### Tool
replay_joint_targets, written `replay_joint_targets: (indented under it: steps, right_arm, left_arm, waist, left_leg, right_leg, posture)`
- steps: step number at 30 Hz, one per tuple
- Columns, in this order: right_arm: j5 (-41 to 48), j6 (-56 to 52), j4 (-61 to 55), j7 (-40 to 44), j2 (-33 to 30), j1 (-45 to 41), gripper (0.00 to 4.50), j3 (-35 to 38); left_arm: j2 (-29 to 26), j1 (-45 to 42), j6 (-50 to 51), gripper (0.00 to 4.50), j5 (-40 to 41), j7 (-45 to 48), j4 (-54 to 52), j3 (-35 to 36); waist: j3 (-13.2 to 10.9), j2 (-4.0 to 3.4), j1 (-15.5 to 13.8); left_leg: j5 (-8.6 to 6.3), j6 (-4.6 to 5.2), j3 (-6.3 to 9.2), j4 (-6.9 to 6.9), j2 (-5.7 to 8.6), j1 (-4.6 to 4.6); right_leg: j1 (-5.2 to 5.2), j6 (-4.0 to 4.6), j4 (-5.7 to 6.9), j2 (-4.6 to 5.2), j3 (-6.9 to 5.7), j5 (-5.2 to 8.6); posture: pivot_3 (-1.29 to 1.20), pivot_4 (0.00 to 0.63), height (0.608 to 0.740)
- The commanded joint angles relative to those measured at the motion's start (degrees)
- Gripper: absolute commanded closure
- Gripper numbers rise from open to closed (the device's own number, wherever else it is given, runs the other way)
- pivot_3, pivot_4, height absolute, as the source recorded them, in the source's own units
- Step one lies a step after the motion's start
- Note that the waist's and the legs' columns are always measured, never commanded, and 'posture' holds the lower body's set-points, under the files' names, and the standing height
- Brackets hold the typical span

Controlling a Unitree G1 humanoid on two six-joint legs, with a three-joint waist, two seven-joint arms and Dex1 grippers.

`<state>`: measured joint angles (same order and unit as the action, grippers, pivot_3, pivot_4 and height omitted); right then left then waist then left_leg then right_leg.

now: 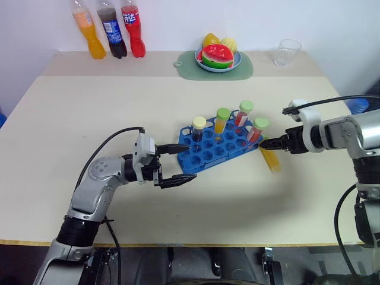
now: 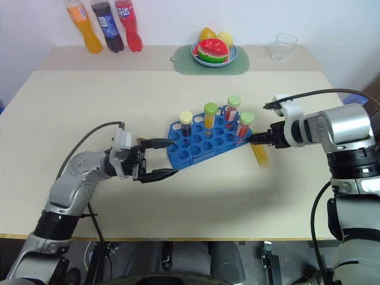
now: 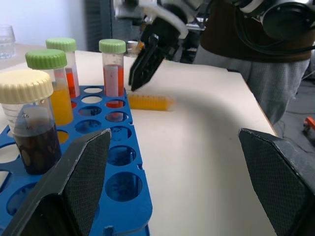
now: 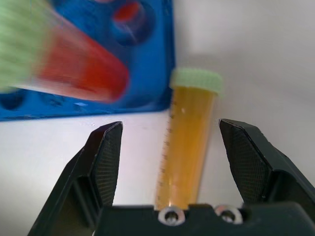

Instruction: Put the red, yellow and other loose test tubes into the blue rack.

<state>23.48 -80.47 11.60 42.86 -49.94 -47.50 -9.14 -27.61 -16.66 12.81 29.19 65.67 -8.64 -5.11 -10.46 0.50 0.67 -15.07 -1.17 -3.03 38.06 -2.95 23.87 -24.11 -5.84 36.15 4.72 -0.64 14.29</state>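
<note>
The blue rack (image 1: 215,146) sits mid-bench holding four capped tubes; an orange tube (image 4: 188,147) lies loose just beside it, between the right gripper (image 4: 172,162)'s wide, empty jaws, its lower end hidden; the left gripper (image 1: 181,164) gapes empty at the rack's near end.

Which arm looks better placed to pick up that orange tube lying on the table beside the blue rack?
The right. Its gripper is open, with the orange tube lying between its fingers. The left gripper is open too, but at the far end of the blue rack, away from the tube.
</note>
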Motion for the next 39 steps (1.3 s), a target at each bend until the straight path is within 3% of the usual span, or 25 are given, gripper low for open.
replay_joint_targets:
  steps: [1, 11, 14, 16, 18, 23, 27, 32, 35, 39]
  right_arm:
    - [-1.8, 3.2, 3.8, 1.6, -0.2, -2.4, 1.07, -2.1]
    - [-7.7, 10.4, 18.0, 4.4, 4.4, -8.1, 1.07, -7.5]
    - [-9.7, 12.1, 17.9, 7.2, 4.2, -7.4, 1.97, -10.8]
    - [-10.9, 13.2, 16.0, 9.1, 3.4, -5.6, 2.98, -12.8]
    - [-11.5, 13.7, 13.8, 10.9, 2.4, -4.3, 3.68, -13.7]
    - [-16.7, 26.0, 2.4, 13.7, -6.2, 5.0, 3.69, -15.0]
    - [-16.2, 39.1, -7.5, 13.0, -12.4, 19.6, 3.69, -6.2]
    - [-13.6, 44.7, -18.0, 12.4, -14.8, 37.2, 3.69, 7.4]
    - [-8.6, 49.9, -26.9, 12.5, -10.2, 47.6, 3.69, 18.5]
    - [-2.3, 59.4, -37.9, 11.3, 0.3, 52.0, 3.69, 25.0]
  left_arm:
    - [-0.5, 1.0, -0.5, 0.23, 0.3, -0.7, -3.4, 0.8]
    - [-1.0, 3.2, 0.3, 0.23, 0.9, -2.5, -5.7, 1.1]
    - [-1.1, 3.8, 0.5, 0.23, 1.0, -2.8, -6.2, 1.0]
    - [-1.1, 3.9, 0.6, 0.23, 1.0, -2.9, -6.3, 1.0]
    - [-1.1, 4.0, 0.6, 0.23, 1.0, -3.0, -6.3, 1.0]
    - [-1.0, 3.2, 0.7, 0.23, 1.0, -2.7, -5.5, 0.9]
    - [-0.9, 2.0, 0.4, 0.23, 0.9, -2.1, -4.2, 0.7]
    - [-0.8, 0.7, -0.1, 0.23, 0.7, -1.0, -2.5, 0.3]
    - [-0.6, -0.6, -0.5, 0.23, 0.5, -0.1, -1.0, 0.0]
    - [-0.2, -1.9, -1.1, 0.23, 0.5, 1.0, 0.6, -0.2]
  waist:
    - [0.0, 0.00, 0.0]
    - [0.0, 0.01, 0.3]
    - [0.0, 0.01, 0.2]
    - [0.0, 0.03, 0.2]
    - [0.1, 0.04, 0.1]
    - [0.1, 0.08, -1.1]
    - [0.1, 0.13, -2.5]
    - [0.1, 0.16, -3.3]
    - [0.2, 0.21, -3.6]
    - [0.2, 0.30, -1.9]
  left_leg:
    - [0.00, 0.00, -0.01, 0.01, 0.00, 0.10]
    - [0.01, 0.00, -0.02, 0.07, -0.01, 0.22]
    - [0.01, 0.00, -0.03, 0.07, 0.00, 0.22]
    - [0.01, 0.00, -0.03, 0.07, 0.00, 0.22]
    - [0.01, 0.00, -0.02, 0.07, -0.01, 0.22]
    - [0.00, 0.00, 0.02, 0.08, 0.00, 0.24]
    - [0.00, 0.00, 0.08, 0.12, 0.07, 0.31]
    - [-0.01, 0.01, 0.16, 0.19, 0.16, 0.37]
    - [-0.01, 0.01, 0.26, 0.19, 0.17, 0.36]
    - [0.00, 0.01, 0.29, 0.16, 0.09, 0.21]
  right_leg:
    - [-0.11, -0.01, 0.02, 0.00, 0.00, -0.01]
    - [-0.28, -0.03, 0.08, -0.02, 0.00, -0.03]
    - [-0.27, -0.02, 0.08, -0.02, 0.00, -0.04]
    - [-0.27, -0.02, 0.08, -0.02, 0.00, -0.04]
    - [-0.27, -0.02, 0.08, -0.02, 0.00, -0.04]
    - [-0.23, -0.04, 0.05, -0.01, -0.02, -0.04]
    - [-0.13, -0.03, -0.04, -0.01, -0.01, -0.02]
    - [-0.03, -0.05, -0.11, 0.00, 0.01, -0.01]
    - [-0.01, -0.05, -0.08, -0.04, 0.00, -0.01]
    - [0.01, -0.07, -0.03, -0.17, 0.03, -0.02]
  posture:
    - [0.00, 0.150, 0.740]
    - [0.00, 0.150, 0.740]
    - [0.00, 0.150, 0.740]
    - [0.00, 0.150, 0.740]
    - [0.00, 0.150, 0.740]
    - [0.00, 0.150, 0.740]
    - [0.00, 0.150, 0.740]
    - [0.00, 0.150, 0.740]
    - [0.00, 0.150, 0.740]
    - [0.00, 0.150, 0.740]
